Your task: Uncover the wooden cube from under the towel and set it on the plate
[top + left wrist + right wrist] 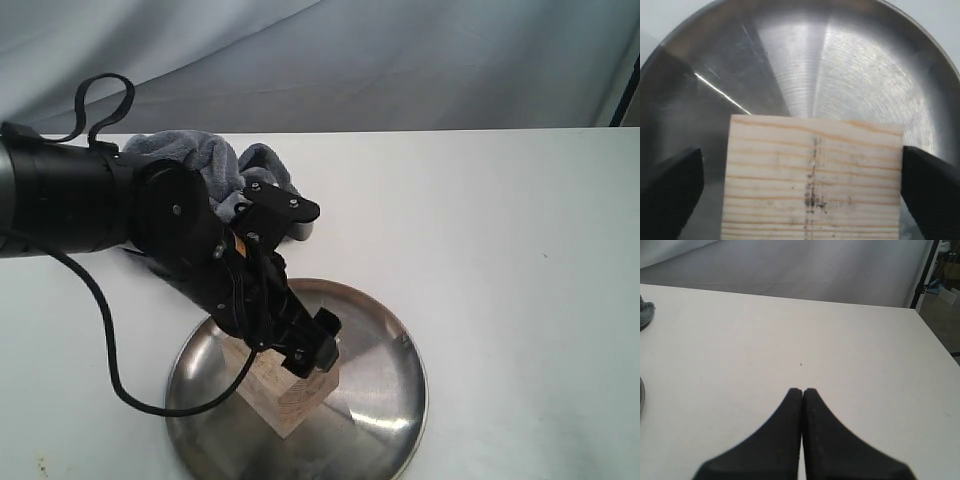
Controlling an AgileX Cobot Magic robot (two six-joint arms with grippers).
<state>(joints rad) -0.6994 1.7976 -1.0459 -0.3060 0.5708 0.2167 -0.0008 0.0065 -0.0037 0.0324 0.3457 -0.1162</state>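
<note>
Cube [295, 395] [812, 180]: pale, light-tan wooden cube with straight grain lines and small dark marks down its middle; it rests on the plate, on the left half of it in the exterior view, with one corner turned toward that camera.
Plate [395, 345] [840, 65]: round, shiny stainless-steel plate with a shallow raised rim and a brushed, reflective face; it lies at the near edge of the table.
Left gripper [298, 358] [802, 195]: black left gripper reaching down over the plate, jaws spread wide to either side of the wooden cube. One black finger [670, 190] stands clear of the block with bare steel showing between them. The other sits right at the opposite face, and contact there is not certain. Nothing is clamped.
Towel [215, 165] [644, 312]: dark grey, fluffy plush towel bunched in a heap behind the left arm, apart from the plate, toward the far side of the table.
Right gripper [802, 392]: black right gripper with its fingertips pressed together, holding nothing, above bare tabletop.
Table [500, 250]: white, flat tabletop carrying plate and towel.
Cable [105, 350]: thin black cable looping from the left arm across the plate's left rim.
Backdrop [350, 60]: pale grey cloth hung behind the table.
</note>
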